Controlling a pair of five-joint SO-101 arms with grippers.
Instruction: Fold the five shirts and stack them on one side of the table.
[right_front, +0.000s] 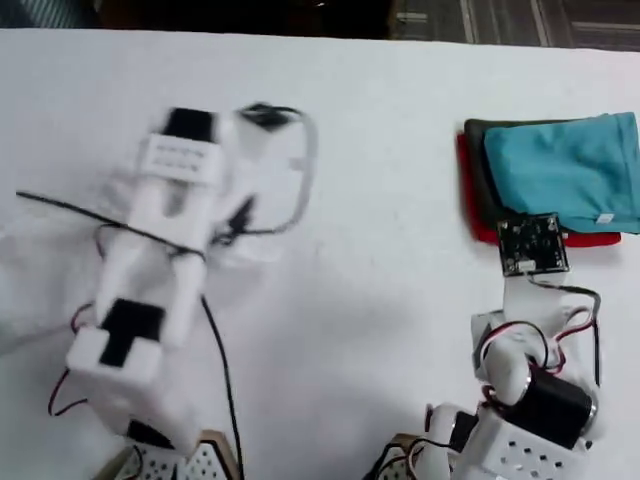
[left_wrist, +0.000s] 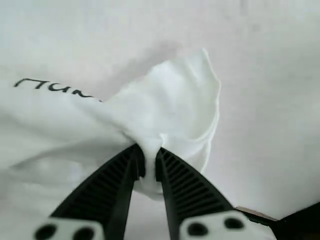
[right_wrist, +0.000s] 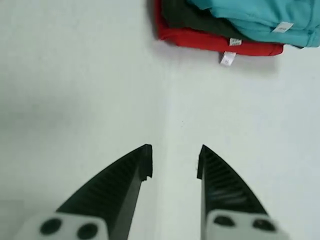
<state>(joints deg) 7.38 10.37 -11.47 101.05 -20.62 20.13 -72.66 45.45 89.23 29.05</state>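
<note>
At left, left gripper (left_wrist: 149, 162) clamped on bunched white shirt (left_wrist: 175, 100), right gripper (right_wrist: 174, 162) narrowly apart over table (right_wrist: 75, 75), near folded stack (right_wrist: 240, 20).

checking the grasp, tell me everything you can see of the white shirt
The white shirt looks like soft thin cloth, crumpled, with dark lettering on one part. A bunched fold is pinched in the left gripper, shut on it, and rises in a loose peak beyond it. The rest spreads out over the white table.
</note>
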